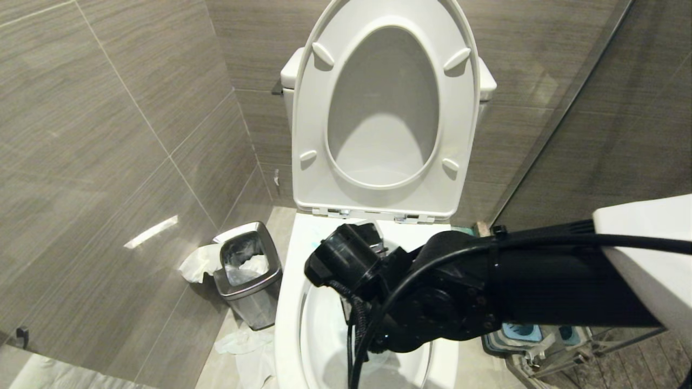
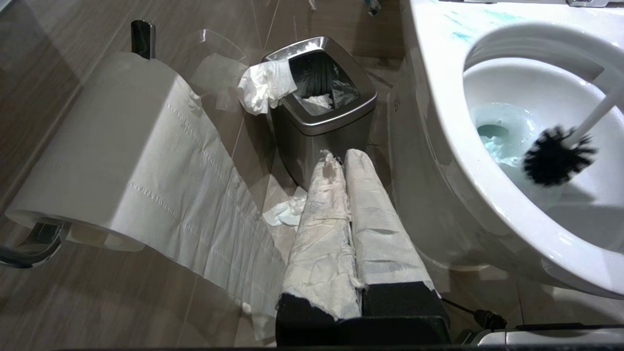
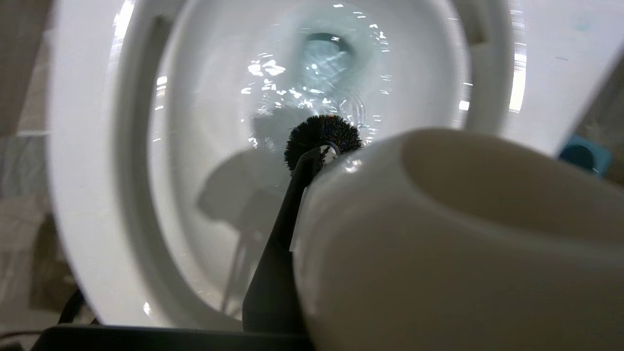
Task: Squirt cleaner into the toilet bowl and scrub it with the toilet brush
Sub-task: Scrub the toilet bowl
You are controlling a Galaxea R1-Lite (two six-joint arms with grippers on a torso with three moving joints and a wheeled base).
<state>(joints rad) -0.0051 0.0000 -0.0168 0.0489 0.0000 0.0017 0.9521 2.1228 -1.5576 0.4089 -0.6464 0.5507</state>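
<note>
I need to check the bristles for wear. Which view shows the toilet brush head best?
The left wrist view: the toilet brush shows its whole black bristle head from the side, inside the toilet bowl. The right wrist view shows it end-on, partly behind the handle. The head view hides it behind the right arm.

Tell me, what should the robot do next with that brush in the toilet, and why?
Probably lower the toilet brush a little and sweep it through the blue-tinted water. The right gripper grips its white handle, and the black bristle head hangs inside the toilet bowl, seemingly just above the water, so the cleaner there looks barely scrubbed. The left gripper is shut, idle beside the steel waste bin.
</note>
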